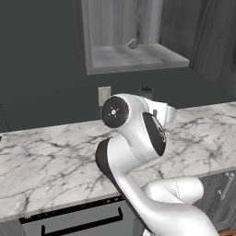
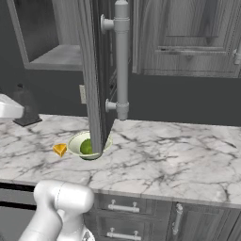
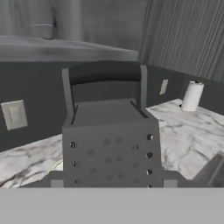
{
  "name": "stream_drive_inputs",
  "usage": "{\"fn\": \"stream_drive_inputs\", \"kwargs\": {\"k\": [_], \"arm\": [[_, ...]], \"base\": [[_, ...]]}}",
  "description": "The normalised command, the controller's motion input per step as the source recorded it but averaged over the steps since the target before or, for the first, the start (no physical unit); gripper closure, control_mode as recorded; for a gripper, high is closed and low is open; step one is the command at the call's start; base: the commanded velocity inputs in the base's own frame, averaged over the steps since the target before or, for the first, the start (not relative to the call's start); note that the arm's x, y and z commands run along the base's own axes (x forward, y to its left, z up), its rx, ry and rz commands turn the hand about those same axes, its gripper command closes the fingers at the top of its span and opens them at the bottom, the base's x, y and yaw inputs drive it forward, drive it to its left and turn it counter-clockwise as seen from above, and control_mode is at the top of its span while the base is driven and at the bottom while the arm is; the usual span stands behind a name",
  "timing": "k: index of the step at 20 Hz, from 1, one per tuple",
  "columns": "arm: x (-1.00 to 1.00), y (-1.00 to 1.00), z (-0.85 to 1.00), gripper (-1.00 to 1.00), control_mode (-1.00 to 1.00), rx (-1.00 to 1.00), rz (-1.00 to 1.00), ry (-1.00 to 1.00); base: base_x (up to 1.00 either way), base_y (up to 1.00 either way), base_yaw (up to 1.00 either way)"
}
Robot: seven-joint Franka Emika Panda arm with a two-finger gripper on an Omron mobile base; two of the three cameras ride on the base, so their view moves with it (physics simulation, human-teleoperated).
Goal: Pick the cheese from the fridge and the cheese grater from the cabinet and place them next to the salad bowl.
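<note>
Cheese grater (image 3: 109, 144) close up in your hand view, over the marble surface (image 1: 46, 161).

Your end effector sits right at the grater, whose perforated grey face and dark handle rise directly ahead, but the fingertips are hidden, so you cannot tell whether it is gripped or how wide the jaws stand. In your right base view the cheese (image 2: 60, 149) lies on the surface just beside the salad bowl (image 2: 75, 143), which is partly hidden behind the open cabinet door (image 2: 94, 70). In your left base view the cabinet (image 1: 133, 57) stands open above, a small rounded grey object (image 1: 132, 44) on its shelf floor. A white roll (image 3: 192, 96) stands by the wall.
</note>
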Motion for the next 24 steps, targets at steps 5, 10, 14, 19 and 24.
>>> {"fn": "stream_drive_inputs", "kwargs": {"k": [5, 10, 14, 19, 24], "arm": [[0.0, 0.2, -0.67, 1.0, -1.0, -0.16, 0.0, 0.14], [0.03, 0.22, -0.64, 1.0, -1.0, -0.17, -0.04, 0.08], [0.03, 0.12, -0.56, 1.0, -1.0, -0.05, -0.04, 0.03], [0.01, 0.06, -0.52, 1.0, -1.0, 0.0, -0.01, 0.0], [0.08, 0.04, -0.4, 1.0, -1.0, 0.06, -0.03, 0.0]], "base": [[0.0, 0.0, 0.0], [0.0, 0.0, 0.0], [0.0, 0.0, 0.0], [0.0, 0.0, 0.0], [0.0, 0.0, 0.0]]}}
